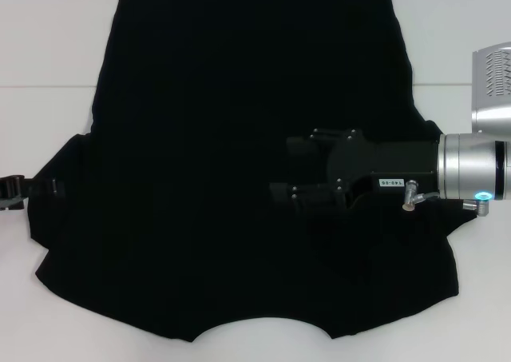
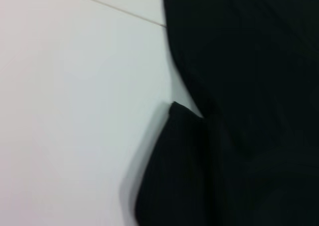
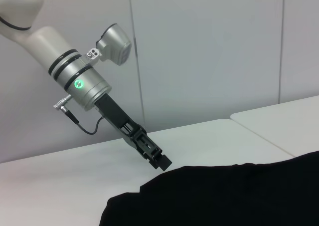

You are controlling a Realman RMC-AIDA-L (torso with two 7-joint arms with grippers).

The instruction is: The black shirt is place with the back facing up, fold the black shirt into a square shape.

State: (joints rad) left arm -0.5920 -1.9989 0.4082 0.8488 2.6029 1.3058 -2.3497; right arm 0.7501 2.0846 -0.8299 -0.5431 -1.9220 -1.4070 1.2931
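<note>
The black shirt [image 1: 215,138] lies spread flat on the white table [image 1: 48,42], hem at the far side and neckline cut-out at the near edge. No lettering shows on the shirt. My right gripper [image 1: 286,169] reaches in from the right and hovers over the shirt's middle-right part, open with nothing between its fingers. At the far left my left gripper [image 1: 14,190] sits by the edge of the left sleeve [image 1: 56,210]. The right wrist view shows that left gripper [image 3: 162,161] angled down with its tip at the shirt's [image 3: 224,196] edge. The left wrist view shows the sleeve [image 2: 184,176] and shirt side.
A seam [image 1: 40,84] crosses the white table at the far side. Bare table shows left of the shirt [image 2: 75,111] and along both sides. The right arm's silver wrist [image 1: 471,178] hangs over the right sleeve. A grey wall [image 3: 199,51] stands behind the table.
</note>
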